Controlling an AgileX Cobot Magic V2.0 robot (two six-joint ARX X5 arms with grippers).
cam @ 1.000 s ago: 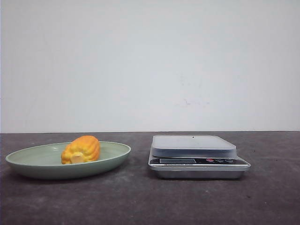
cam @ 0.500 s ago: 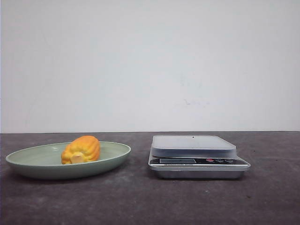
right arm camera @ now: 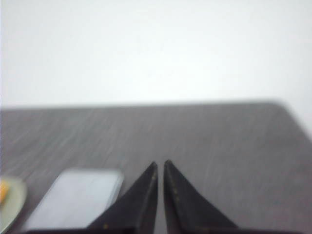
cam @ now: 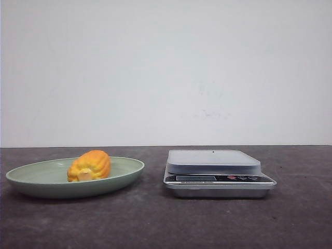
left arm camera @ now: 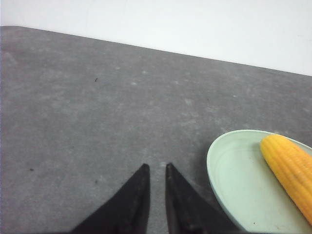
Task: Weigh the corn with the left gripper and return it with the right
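Note:
The corn (cam: 90, 165), a short orange-yellow cob with a pale cut end, lies in a pale green plate (cam: 31, 179) at the left of the table. It also shows in the left wrist view (left arm camera: 290, 170), on the plate (left arm camera: 234, 175). My left gripper (left arm camera: 156, 167) hangs over bare table beside the plate's rim, jaws nearly together with nothing between them. My right gripper (right arm camera: 160, 163) is shut and empty over the table, beside the scale's platform (right arm camera: 73, 197). Neither gripper shows in the front view.
A silver digital kitchen scale (cam: 218, 174) stands right of the plate, with nothing on its platform. The dark grey table (cam: 155, 223) runs back to a white wall. The right wrist view is blurred.

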